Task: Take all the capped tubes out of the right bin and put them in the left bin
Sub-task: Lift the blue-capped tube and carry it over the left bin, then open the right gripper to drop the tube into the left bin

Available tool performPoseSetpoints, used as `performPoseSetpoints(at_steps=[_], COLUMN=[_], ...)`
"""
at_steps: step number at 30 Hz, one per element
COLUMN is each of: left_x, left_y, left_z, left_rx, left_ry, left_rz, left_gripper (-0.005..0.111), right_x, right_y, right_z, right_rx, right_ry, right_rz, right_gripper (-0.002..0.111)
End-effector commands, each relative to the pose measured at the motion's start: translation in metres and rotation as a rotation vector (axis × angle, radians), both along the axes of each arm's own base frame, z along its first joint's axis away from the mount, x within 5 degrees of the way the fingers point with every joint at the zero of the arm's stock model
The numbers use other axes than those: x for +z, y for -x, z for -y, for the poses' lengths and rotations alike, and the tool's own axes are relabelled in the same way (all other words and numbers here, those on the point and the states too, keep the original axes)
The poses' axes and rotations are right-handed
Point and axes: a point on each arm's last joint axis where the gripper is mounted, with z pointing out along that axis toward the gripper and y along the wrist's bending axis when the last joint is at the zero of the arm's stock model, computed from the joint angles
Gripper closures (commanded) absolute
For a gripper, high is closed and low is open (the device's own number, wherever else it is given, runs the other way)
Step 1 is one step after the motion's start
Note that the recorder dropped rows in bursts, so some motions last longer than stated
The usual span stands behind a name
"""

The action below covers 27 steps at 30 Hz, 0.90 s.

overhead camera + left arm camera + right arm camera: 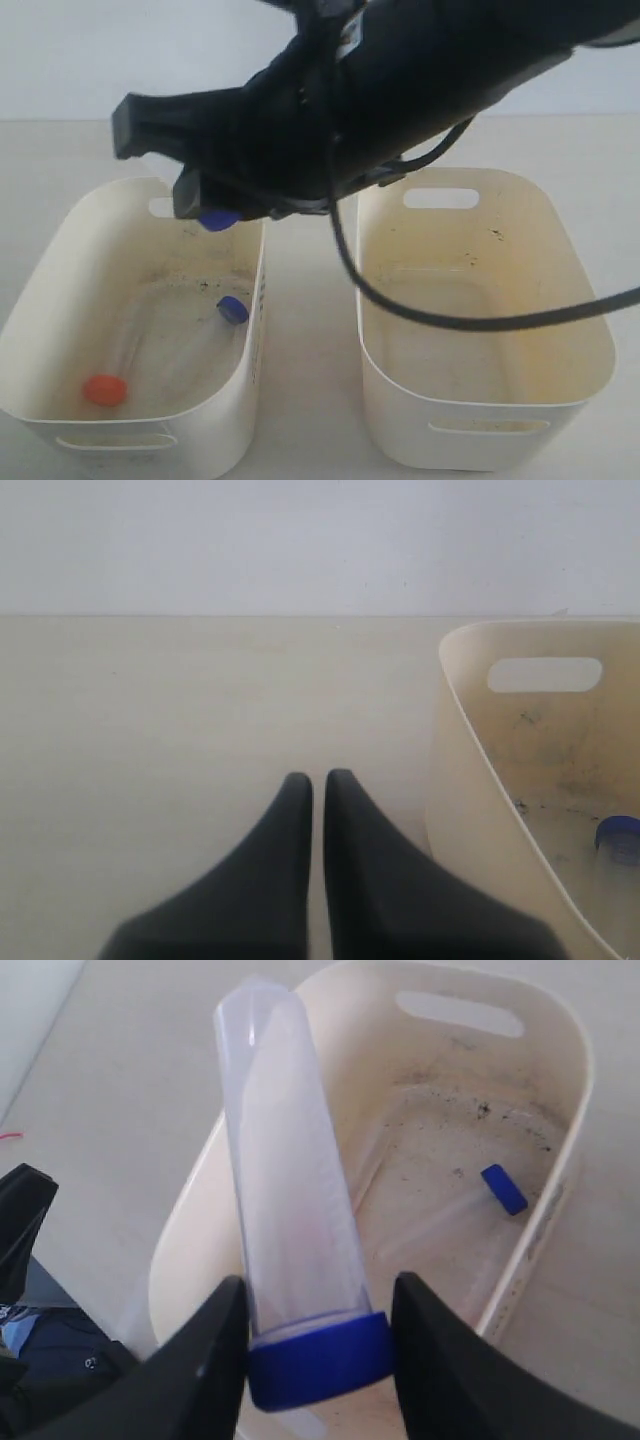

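The left gripper sits off to the side over bare table, its jaws pressed almost together with nothing between them. Next comes the left bin, where an orange-capped tube and a blue-capped tube lie on the speckled floor. The right gripper has reached across and hangs above that bin, part-way closed and pinching the held tube by its blue cap. I'd call this the drop-off. The next move only needs the jaws to spread, perhaps after lowering a little so the tube doesn't bounce out. I can see no tube in the right bin, so this may be the last. From the outside, the dark arm covers the left bin's far rim and hides the held tube's clear body.
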Motion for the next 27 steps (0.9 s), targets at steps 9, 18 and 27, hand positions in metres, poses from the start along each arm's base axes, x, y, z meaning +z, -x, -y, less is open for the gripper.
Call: performPoseSetpoints(at_steps=[9,18,27], left_x=[-0.001,-0.001,-0.001], left_y=[0.0,0.0,0.0], left_z=[0.0,0.0,0.0], left_rx=[-0.003,-0.003,-0.003], left_ry=[0.011,0.011,0.011], left_rz=[-0.001,-0.001,-0.001], left_gripper=[0.103,0.103,0.103], right_x=[-0.046,-0.043,-0.044], right_y=[0.0,-0.002,-0.002], right_z=[-0.044,-0.047,-0.047], right_rx=[0.052,0.013,0.015], right_ry=[0.023,-0.034,-0.023], right_rz=[-0.005,0.003,-0.007], right_gripper=[0.093,0.026,0.026])
